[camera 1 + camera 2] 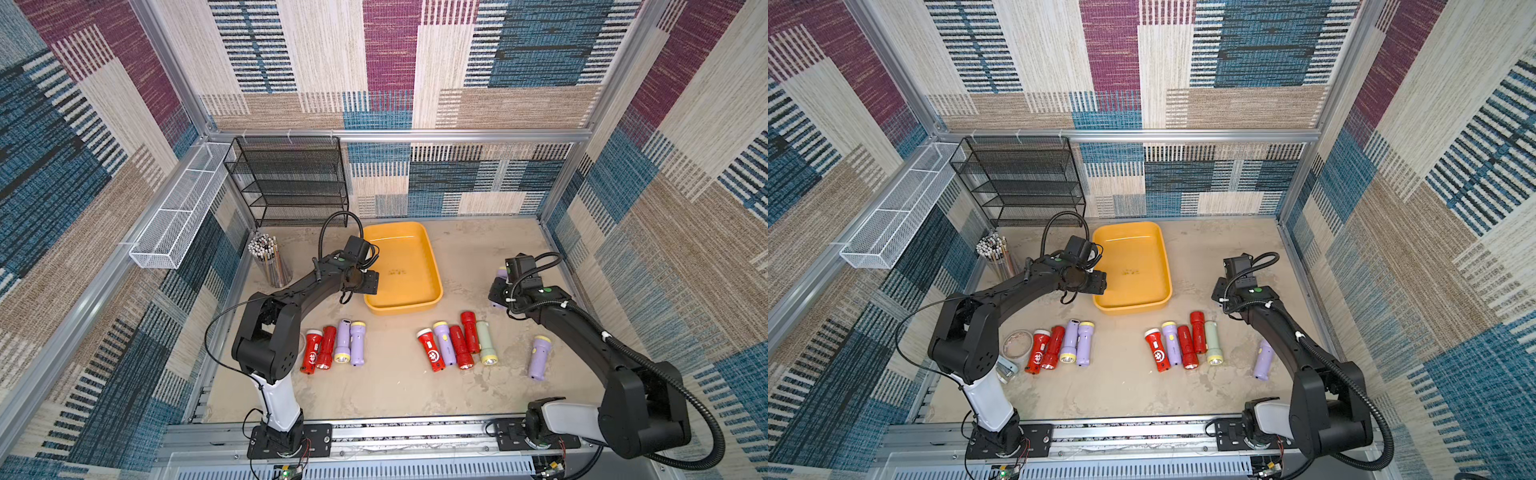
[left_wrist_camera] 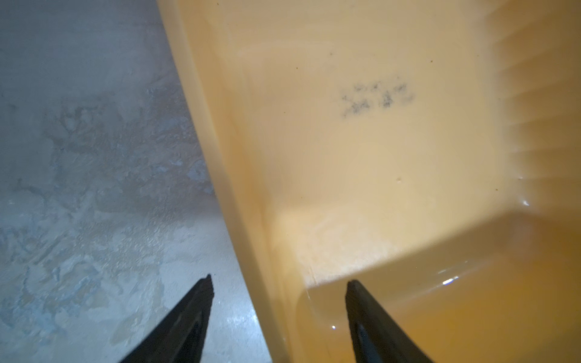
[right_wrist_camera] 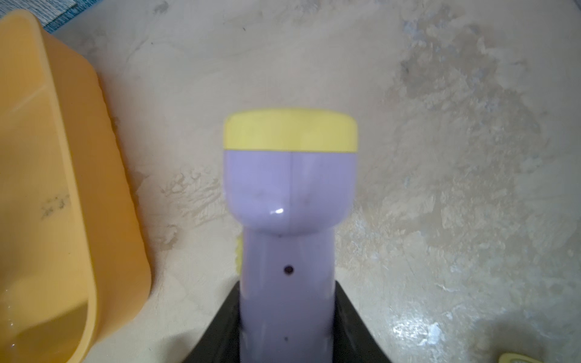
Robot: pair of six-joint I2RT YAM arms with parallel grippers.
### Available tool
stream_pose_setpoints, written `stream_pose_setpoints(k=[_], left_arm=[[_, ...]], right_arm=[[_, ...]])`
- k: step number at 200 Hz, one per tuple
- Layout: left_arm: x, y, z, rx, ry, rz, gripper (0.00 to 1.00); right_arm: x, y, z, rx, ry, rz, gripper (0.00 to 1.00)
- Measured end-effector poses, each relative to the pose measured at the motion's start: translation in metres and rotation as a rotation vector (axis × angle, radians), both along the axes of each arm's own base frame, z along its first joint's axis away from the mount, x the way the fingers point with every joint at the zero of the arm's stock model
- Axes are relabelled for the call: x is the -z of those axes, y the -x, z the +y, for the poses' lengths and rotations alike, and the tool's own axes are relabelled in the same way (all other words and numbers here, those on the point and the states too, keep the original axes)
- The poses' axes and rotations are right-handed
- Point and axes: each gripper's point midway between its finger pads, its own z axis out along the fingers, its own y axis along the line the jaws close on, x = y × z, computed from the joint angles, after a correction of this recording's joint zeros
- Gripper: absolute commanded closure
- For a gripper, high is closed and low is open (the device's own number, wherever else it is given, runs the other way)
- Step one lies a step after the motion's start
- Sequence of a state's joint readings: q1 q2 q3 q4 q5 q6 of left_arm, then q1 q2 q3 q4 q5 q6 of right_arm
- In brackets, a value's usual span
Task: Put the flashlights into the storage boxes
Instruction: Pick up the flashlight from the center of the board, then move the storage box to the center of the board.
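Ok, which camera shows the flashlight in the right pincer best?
Right wrist view: the lilac flashlight is in the middle of the frame, held in the right pincer. In a top view only a sliver of it shows behind the right arm. The left wrist view misses it.

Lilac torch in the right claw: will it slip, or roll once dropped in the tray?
Likely rigid: the lilac torch looks like hard moulded plastic. Its glossy handle may slip, since the right claw pinches only that narrow part. Rounded body could roll in the yellow tray, though the wider head should curb it.
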State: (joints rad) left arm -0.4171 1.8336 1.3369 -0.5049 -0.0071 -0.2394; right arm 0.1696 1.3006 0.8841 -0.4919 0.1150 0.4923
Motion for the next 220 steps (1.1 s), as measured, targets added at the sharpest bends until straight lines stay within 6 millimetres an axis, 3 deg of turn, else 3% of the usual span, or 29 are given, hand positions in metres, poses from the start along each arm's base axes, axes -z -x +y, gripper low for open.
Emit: stream_pose_setpoints(k=[29,95,168,220], left_arm=[[0.006,-0.004,0.002,-0.009,-0.027,0.018,0.34],[0.016,-0.007,-0.002,-0.003,-0.038,0.056,0.69],[0.017,0.010,-0.029,0.068,-0.054,0.077,0.78],[0.021,0.032,-0.034,0.101,-0.086,0.099,0.80]], right_arm=[[-0.015,-0.017,0.010,-0.030,-0.006,-0.032,0.62],[-0.023,-0.057,0.057,-0.166,-0.039,-0.058,0.62],[-0.022,-0.088,0.090,-0.261,-0.048,-0.075,0.62],[-0.025,-0.105,0.112,-0.308,-0.051,-0.092,0.62]])
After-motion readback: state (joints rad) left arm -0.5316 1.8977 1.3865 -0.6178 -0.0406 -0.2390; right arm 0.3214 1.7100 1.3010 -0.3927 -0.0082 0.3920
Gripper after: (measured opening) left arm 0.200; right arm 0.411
